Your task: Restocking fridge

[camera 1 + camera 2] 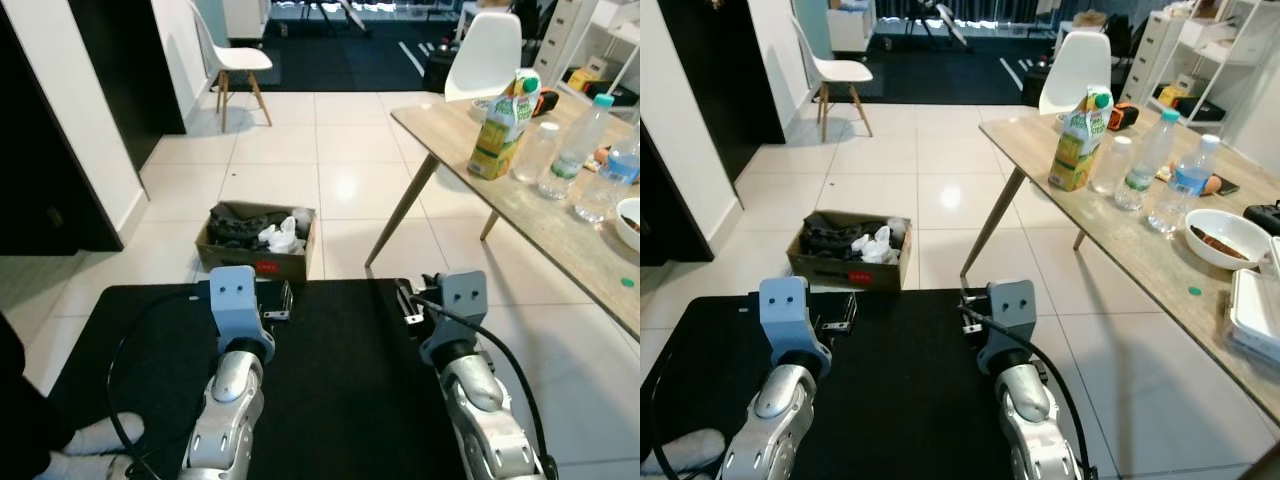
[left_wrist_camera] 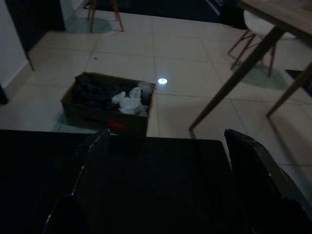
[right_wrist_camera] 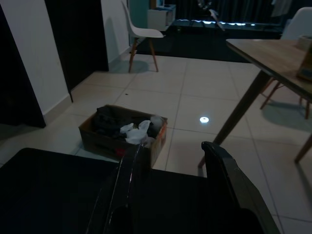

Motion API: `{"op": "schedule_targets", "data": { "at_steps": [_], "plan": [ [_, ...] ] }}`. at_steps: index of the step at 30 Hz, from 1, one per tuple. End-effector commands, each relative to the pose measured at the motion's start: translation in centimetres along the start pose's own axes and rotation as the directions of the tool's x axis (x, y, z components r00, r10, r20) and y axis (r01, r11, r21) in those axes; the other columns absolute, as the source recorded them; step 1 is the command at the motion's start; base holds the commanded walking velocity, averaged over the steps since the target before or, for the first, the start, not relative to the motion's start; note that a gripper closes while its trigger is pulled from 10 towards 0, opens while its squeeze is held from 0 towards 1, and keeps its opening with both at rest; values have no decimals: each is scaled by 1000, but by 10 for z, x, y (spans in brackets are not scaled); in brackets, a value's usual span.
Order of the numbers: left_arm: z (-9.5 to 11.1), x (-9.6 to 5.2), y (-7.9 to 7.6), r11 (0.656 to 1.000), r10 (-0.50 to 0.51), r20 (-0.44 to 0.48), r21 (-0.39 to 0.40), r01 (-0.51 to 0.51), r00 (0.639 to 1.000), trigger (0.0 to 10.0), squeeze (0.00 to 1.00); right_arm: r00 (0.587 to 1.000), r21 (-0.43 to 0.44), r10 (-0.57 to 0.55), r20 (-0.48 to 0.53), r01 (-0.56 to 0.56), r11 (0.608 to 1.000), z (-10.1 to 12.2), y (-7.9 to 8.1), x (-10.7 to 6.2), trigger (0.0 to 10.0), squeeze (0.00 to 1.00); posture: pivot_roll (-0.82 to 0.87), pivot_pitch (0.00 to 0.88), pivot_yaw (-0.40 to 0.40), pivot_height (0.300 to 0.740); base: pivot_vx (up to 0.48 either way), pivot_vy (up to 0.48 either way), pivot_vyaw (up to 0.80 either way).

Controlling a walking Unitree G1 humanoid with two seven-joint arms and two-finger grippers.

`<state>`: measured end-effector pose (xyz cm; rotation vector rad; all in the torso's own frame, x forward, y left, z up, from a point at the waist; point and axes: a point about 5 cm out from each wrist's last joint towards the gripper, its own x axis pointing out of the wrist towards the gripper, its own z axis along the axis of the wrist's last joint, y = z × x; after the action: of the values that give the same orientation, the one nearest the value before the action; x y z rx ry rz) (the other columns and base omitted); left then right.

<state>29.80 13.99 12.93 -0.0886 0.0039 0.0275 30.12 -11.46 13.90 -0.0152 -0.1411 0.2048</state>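
Two silver jointed arms end in grey-blue wrist blocks, each marked by two small dark holes. A black cable loops along each arm. The left gripper (image 2: 161, 161) and right gripper (image 3: 170, 165) have long black fingers.

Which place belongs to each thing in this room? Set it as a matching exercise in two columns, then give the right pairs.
Things
1. green and yellow juice carton
2. brown cardboard box of dark and white items
3. white bowl
4. white chair with wooden legs

Places
A. on the tiled floor, left of the wooden table's leg
B. far left of the room, by the dark doorway
C. on the wooden table, next to clear plastic bottles
D. on the table, nearer the robot than the bottles

Pairs: 1-C, 2-A, 3-D, 4-B
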Motion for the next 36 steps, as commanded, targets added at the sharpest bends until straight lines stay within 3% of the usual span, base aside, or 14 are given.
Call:
{"op": "schedule_targets", "data": {
  "at_steps": [1,36],
  "plan": [
    [-4,-2,0,1000,-7,-20,19,8,1000,10000,0,1000,1,-14,-19,14,1000,-4,-4,-3,10000,0,-114,111,10,740,428,0,0],
    [-5,-2,0,1000,-10,-25,29,10,1000,10000,0,999,3,-20,-28,20,1000,-7,-5,-4,10000,0,-110,113,14,740,453,0,0]
  ]
}}
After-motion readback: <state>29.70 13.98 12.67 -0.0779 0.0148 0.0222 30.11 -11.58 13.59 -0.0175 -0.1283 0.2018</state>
